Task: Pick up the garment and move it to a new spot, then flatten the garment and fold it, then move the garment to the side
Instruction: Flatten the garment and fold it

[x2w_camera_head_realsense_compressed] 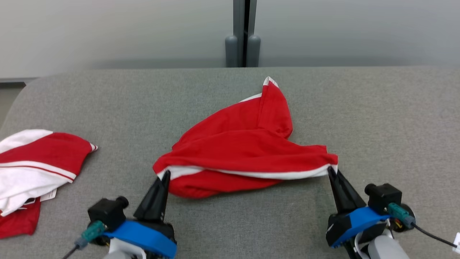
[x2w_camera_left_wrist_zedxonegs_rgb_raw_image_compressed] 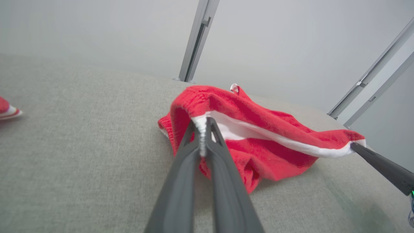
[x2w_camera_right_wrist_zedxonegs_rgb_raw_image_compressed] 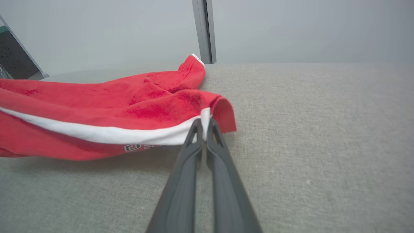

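Note:
The garment (x2w_camera_head_realsense_compressed: 248, 144) is red with a white band and lies bunched in the middle of the grey table (x2w_camera_head_realsense_compressed: 377, 118). My left gripper (x2w_camera_head_realsense_compressed: 166, 175) is shut on its near-left corner, pinching the white edge (x2w_camera_left_wrist_zedxonegs_rgb_raw_image_compressed: 202, 129) between both fingers. At the near-right corner my right gripper (x2w_camera_head_realsense_compressed: 329, 169) is shut on the white hem (x2w_camera_right_wrist_zedxonegs_rgb_raw_image_compressed: 205, 120). The white band stretches taut between the two grips. In the left wrist view the garment (x2w_camera_left_wrist_zedxonegs_rgb_raw_image_compressed: 258, 132) sags behind my fingers, and the right gripper's dark tip (x2w_camera_left_wrist_zedxonegs_rgb_raw_image_compressed: 354, 147) shows at its far corner. The garment (x2w_camera_right_wrist_zedxonegs_rgb_raw_image_compressed: 113, 110) spreads leftward in the right wrist view.
A second red and white garment (x2w_camera_head_realsense_compressed: 32, 169) lies crumpled at the table's left edge. Behind the table stands a pale wall with a grey post (x2w_camera_head_realsense_compressed: 244, 36). Bare grey cloth surface extends to the right and behind the held garment.

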